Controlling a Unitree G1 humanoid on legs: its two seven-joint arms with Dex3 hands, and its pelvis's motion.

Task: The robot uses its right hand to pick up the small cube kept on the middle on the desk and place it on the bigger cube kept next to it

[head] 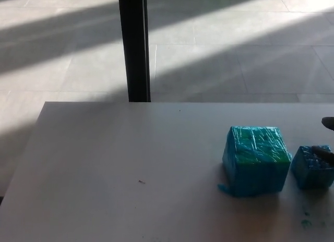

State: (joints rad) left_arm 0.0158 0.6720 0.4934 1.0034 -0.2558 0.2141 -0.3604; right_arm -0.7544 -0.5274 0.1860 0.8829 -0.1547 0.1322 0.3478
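Note:
The big cube point(257, 159), wrapped in blue-green tape, stands on the white desk point(130, 169) at the right. Just to its right sits the small blue cube point(311, 169), also on the desk. Only two dark fingertips of my right hand point(329, 122) show at the picture's right edge. One hangs above the desk behind the small cube. The lower fingertip point(324, 153) lies over the small cube's top far corner. The fingers are apart and hold nothing. My left hand does not show.
A black post point(133, 44) rises behind the desk's far edge, with sunlit floor tiles beyond. A small dark speck point(141, 181) lies mid-desk. Blue crumbs point(305, 221) dot the desk in front of the small cube.

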